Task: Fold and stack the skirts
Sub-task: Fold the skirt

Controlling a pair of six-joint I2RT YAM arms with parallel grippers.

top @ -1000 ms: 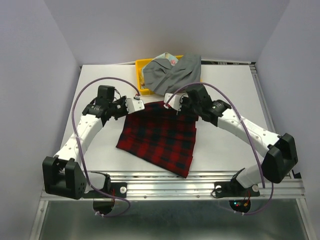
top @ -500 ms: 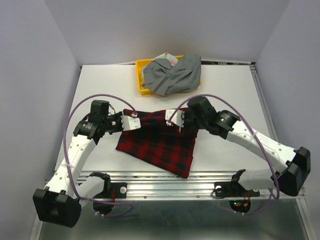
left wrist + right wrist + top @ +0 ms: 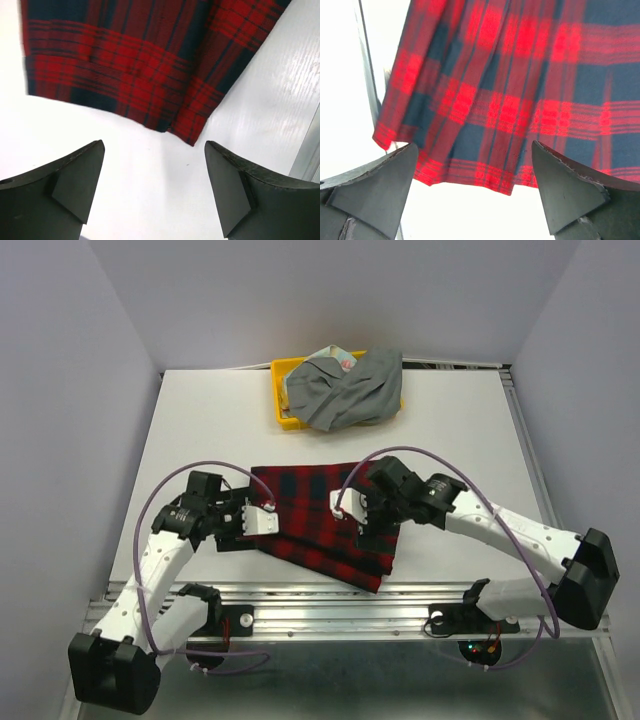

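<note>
Both of your grippers have just let go. A second ago each one pinched a far corner of the plaid skirt (image 3: 312, 512) up near the desk's centre. Since then they have carried that edge toward 6 o'clock and laid it over the near half.

The left gripper (image 3: 265, 521) now stands spread wide at the skirt's 9 o'clock side. Its wrist view shows bare desk (image 3: 200, 430) between the fingers (image 3: 75, 180), and the plaid hem lies just beyond them, untouched. The right gripper (image 3: 342, 506) is equally spread over the skirt's 3 o'clock part, with the cloth lying flat beneath and nothing clamped.

The plaid skirt rests doubled over on the desk, a shorter band than before, slanting from about 10 o'clock down toward 5 o'clock near the front rail. The first fold looks done, though the near right corner sticks out, so the edges probably do not match. You will likely want a second fold or some tidying before stacking.

The grey skirt (image 3: 345, 390) stays heaped over the yellow tray (image 3: 288, 423) at 12 o'clock. The floral skirt (image 3: 338, 357) peeks out behind it. Both are yet to be folded.
</note>
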